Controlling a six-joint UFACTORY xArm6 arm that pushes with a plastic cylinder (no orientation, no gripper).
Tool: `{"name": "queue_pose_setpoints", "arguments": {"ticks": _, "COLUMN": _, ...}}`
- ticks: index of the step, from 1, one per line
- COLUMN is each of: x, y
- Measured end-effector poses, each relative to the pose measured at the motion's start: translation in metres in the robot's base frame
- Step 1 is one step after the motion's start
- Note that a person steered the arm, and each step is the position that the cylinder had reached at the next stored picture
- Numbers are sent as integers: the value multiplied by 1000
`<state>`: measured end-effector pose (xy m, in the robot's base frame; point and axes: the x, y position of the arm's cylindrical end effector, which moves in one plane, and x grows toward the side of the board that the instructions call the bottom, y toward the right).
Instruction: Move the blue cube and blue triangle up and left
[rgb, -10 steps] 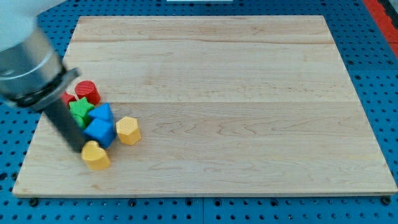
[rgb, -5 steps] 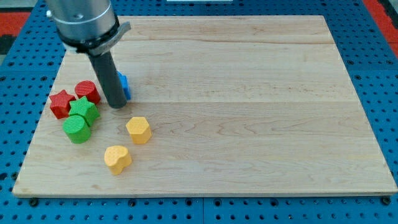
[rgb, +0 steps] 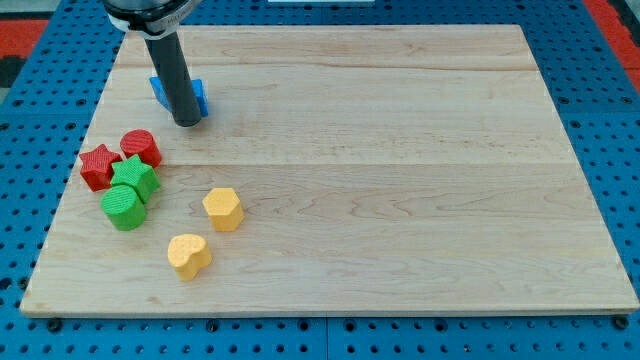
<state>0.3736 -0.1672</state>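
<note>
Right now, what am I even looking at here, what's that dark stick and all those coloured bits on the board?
One camera looks down at a wooden board. The dark stick is a robot arm's rod; it holds nothing and only pushes. My tip sits at the lower side of the blue blocks, which the rod mostly hides, near the view's top left. Below them cluster a red star, red cylinder, green star and green cylinder. Two yellow blocks lie apart.

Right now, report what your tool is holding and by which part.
Nothing is held: my tip has no grasp. It only stands against the blue blocks, on their lower side in the view; the rod hides most of them.
</note>
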Motion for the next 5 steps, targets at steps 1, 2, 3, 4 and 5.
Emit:
{"name": "queue_pose_setpoints", "arguments": {"ticks": 1, "x": 8, "y": -6}}
{"name": "queue_pose_setpoints", "arguments": {"ticks": 2, "x": 5, "y": -46}}
{"name": "queue_pose_setpoints", "arguments": {"ticks": 3, "x": -24, "y": -59}}
{"name": "queue_pose_setpoints", "arguments": {"ticks": 4, "x": -59, "y": -2}}
{"name": "queue_pose_setpoints", "arguments": {"ticks": 5, "x": -91, "y": 102}}
